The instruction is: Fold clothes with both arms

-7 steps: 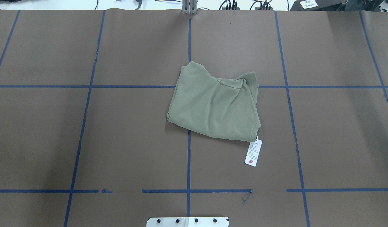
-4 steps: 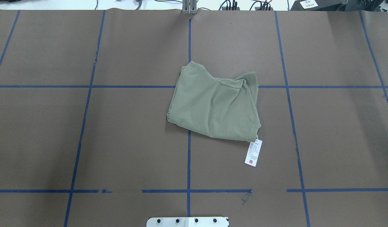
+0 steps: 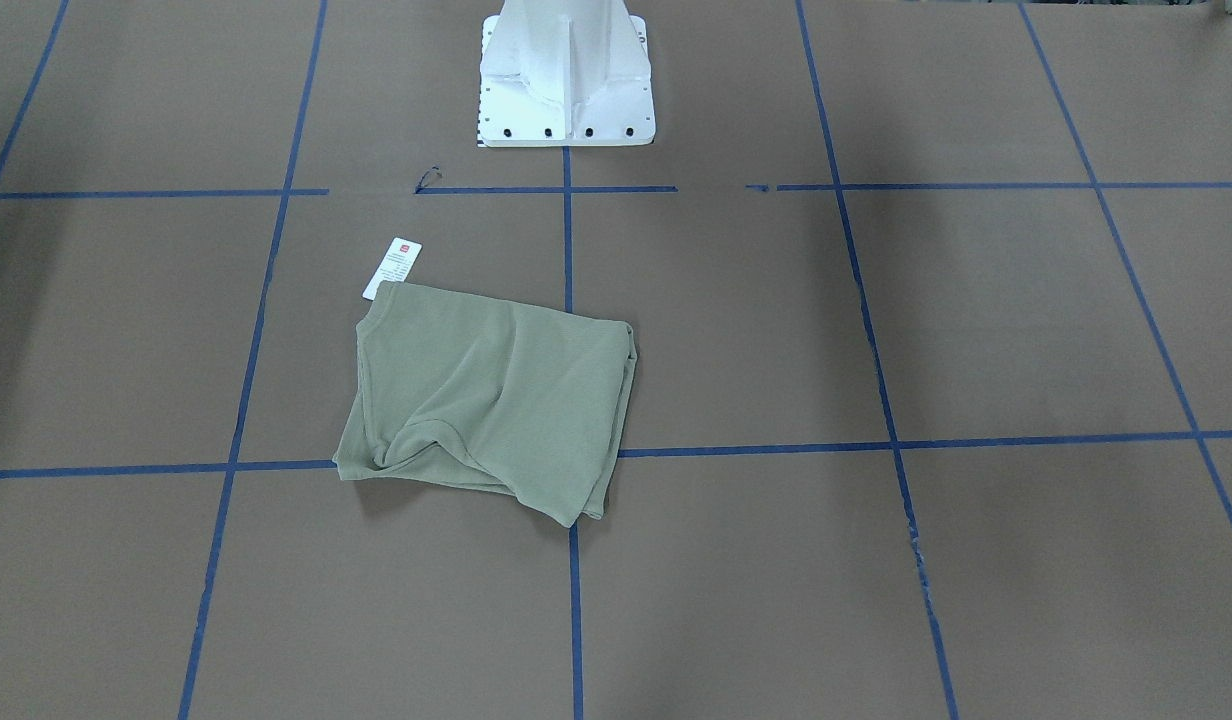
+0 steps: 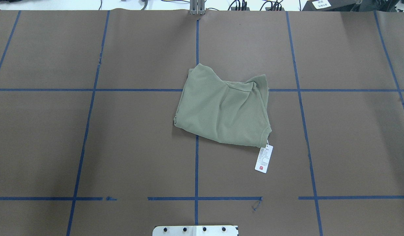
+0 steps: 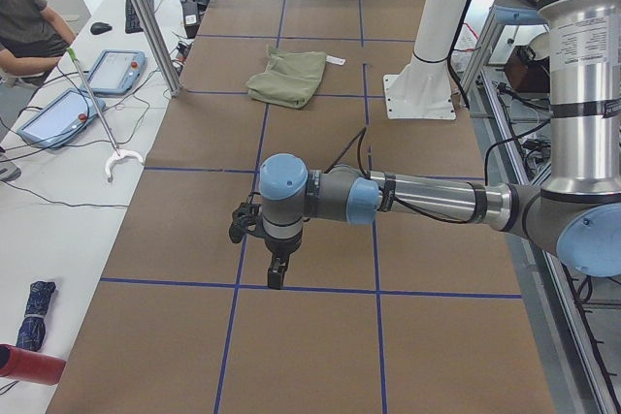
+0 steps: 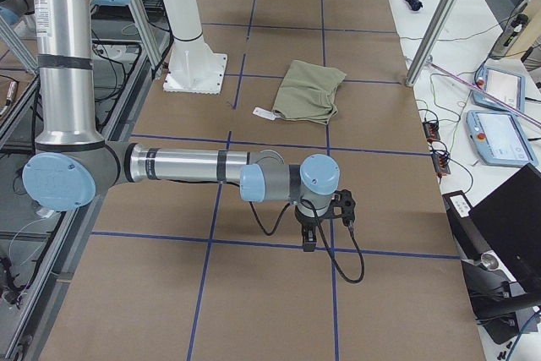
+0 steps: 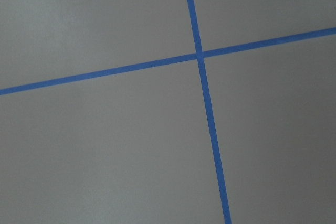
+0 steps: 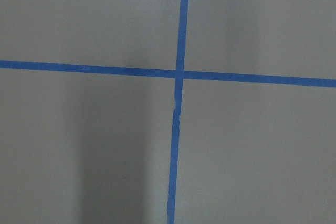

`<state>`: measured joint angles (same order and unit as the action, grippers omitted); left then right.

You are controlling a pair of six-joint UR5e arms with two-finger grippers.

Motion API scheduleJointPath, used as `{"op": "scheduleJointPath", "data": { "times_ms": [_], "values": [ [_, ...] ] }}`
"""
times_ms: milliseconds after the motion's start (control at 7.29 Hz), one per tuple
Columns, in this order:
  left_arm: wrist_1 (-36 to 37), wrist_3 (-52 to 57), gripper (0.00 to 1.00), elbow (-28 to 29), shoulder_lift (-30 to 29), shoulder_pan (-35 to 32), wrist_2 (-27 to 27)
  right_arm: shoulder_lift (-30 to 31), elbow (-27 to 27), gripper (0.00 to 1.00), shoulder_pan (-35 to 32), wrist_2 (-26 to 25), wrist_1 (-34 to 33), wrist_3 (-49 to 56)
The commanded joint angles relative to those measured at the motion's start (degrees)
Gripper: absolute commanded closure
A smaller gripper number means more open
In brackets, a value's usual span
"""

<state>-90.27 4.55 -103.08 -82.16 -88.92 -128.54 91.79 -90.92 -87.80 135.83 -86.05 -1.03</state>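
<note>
The pale sage-green knit shirt lies folded in a rough rectangle at the middle of the brown paper-covered table, across a blue tape line. Its long axis seems to run slantwise, far-left to near-right, with the white hang tag trailing off the near-right corner toward the robot. Open surface surrounds every edge. The black left gripper and black right gripper hang point-down, well apart from it; how far either is open cannot be told.

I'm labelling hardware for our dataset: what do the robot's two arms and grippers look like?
Left arm and right arm: silver-and-grey tubes with light-blue joint caps. Left gripper and right gripper are small and black; a black cable loops from the right wrist.
</note>
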Motion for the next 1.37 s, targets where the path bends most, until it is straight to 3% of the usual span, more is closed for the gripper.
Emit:
{"op": "scheduleJointPath", "data": {
  "times_ms": [0, 274, 1234],
  "values": [
    [-0.2, 0.0, 0.0, 0.3, 1.5, 0.1, -0.1, 0.1, -0.3, 0.0, 0.0, 2.1, 0.5, -0.3],
    [-0.3, -4.6, 0.0, 0.2, 1.7, 0.0, -1.7, 0.1, -0.4, 0.0, 0.0, 2.1, 0.5, -0.3],
    [-0.3, -5.6, 0.0, 0.3, 1.7, 0.1, -1.8, -0.1, -0.6, 0.0, 0.0, 2.2, 0.5, -0.2]
  ]
}}
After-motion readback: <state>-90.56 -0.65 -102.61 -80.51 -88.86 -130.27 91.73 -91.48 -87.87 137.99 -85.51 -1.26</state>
